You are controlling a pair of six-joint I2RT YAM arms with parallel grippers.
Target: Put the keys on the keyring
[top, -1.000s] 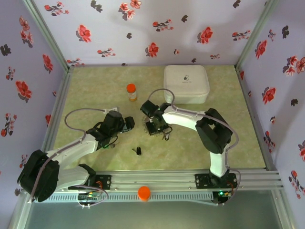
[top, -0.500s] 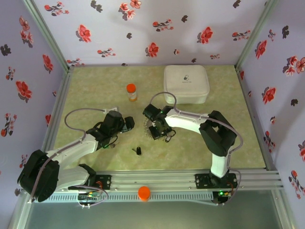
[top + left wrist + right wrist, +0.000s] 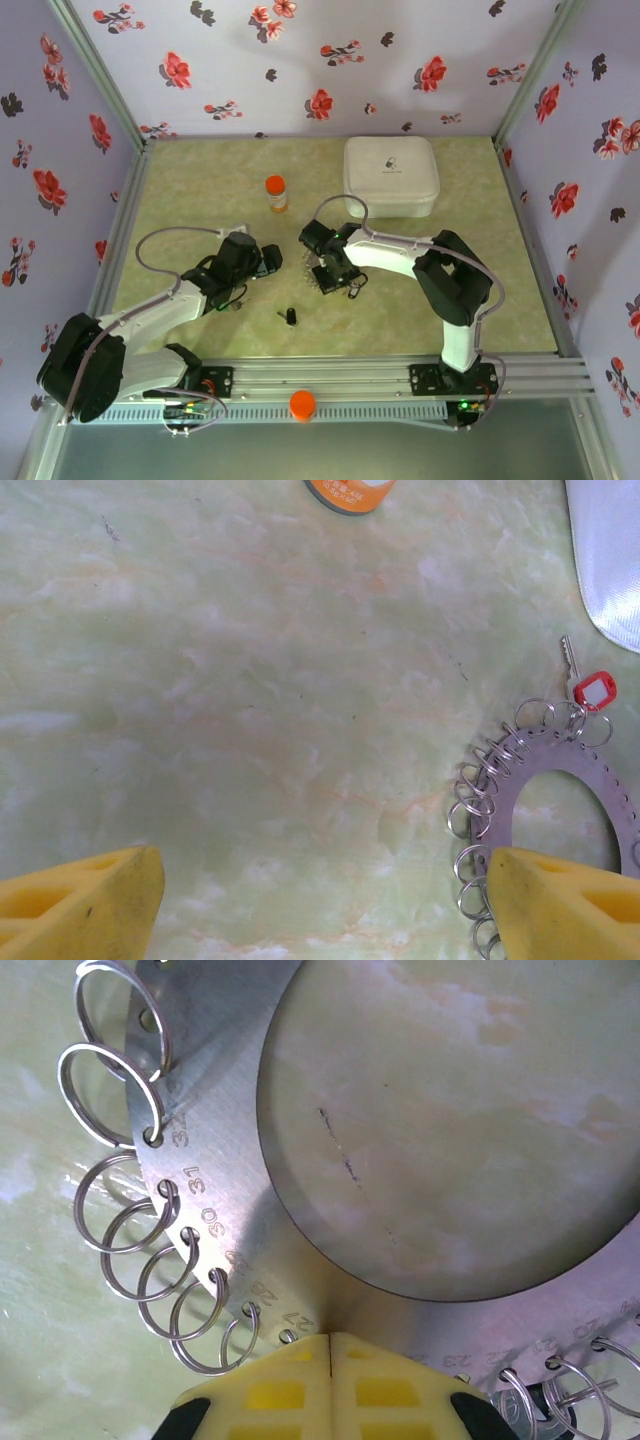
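The right fingers point(image 3: 270, 1392) were pressed shut on the band of the keyring point(image 3: 212, 1090), which lay on the surface point(image 3: 250, 700), a red-headed key point(image 3: 593, 690) at its rim. The left fingers point(image 3: 85, 900) stood wide apart beside it, empty.

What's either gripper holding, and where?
Left gripper is open and empty; right gripper is shut, holding the flat band of the keyring.
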